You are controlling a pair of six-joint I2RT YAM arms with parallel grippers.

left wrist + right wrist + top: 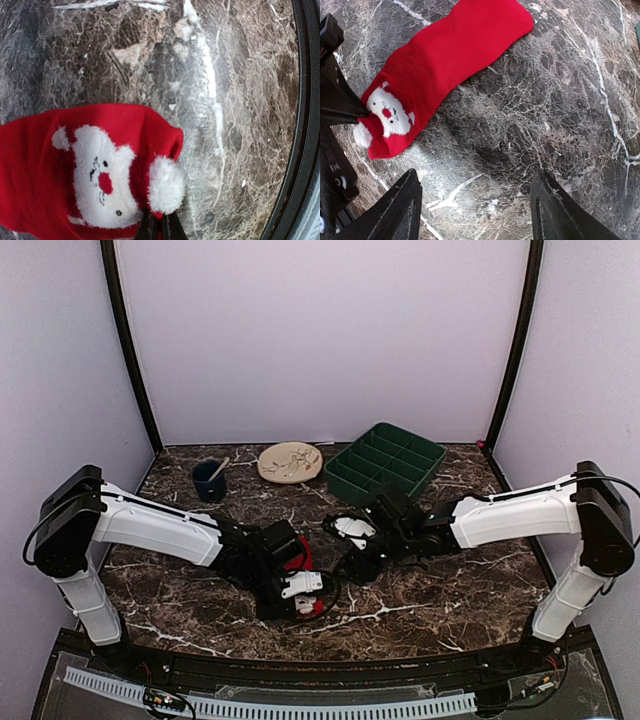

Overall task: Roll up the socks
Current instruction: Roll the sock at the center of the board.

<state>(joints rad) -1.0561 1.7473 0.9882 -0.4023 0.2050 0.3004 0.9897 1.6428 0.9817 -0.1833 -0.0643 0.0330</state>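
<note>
One of the socks point(450, 60), bright red, lies flat and stretched out on the marble table. Its end carries a white fluffy Santa face point(102, 180) and a white pompom point(166, 185). My left gripper point(160, 227) is shut on that end's edge, just below the pompom. From the right wrist view its dark fingers point(342, 107) pinch the sock at the left. From above, the sock point(298, 558) point(312, 602) is mostly hidden under the left gripper. My right gripper point(477, 210) is open over bare marble beside the sock, holding nothing. I can make out only one sock.
A green divided tray point(385, 465), a beige plate point(290, 461) and a dark blue cup point(209, 481) with a stick in it stand at the back. The table's black front rim point(300, 150) runs close to the left gripper.
</note>
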